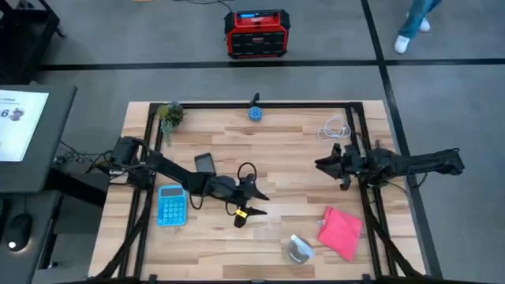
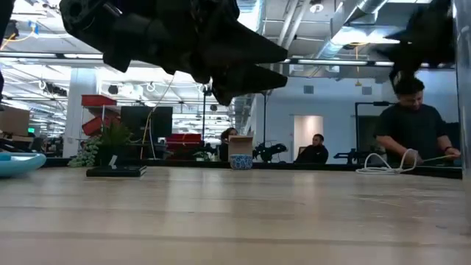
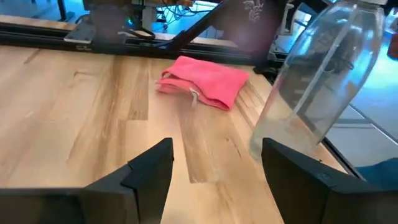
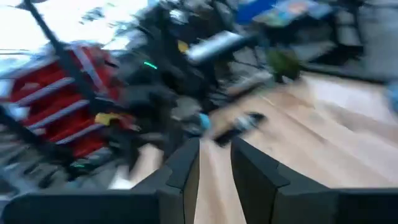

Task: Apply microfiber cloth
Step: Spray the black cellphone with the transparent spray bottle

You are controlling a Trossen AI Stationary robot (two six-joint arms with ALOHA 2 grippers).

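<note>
The pink-red microfiber cloth [image 1: 341,230] lies crumpled on the wooden table near its front right; the left wrist view shows it ahead as a bunched heap [image 3: 202,81]. My left gripper [image 1: 254,205] hovers over the table's middle, open, and faces the cloth from some way off with nothing between its fingers [image 3: 214,168]. My right gripper [image 1: 323,164] hangs over the right half of the table, beyond the cloth. Its fingers [image 4: 214,168] show only a narrow gap and hold nothing.
A clear plastic bottle [image 1: 298,248] stands near the front edge, left of the cloth. A black phone [image 1: 205,163] and a light-blue calculator [image 1: 171,205] lie by the left arm. At the far edge are a small plant [image 1: 170,114], a blue object [image 1: 256,113] and a white cable [image 1: 338,126].
</note>
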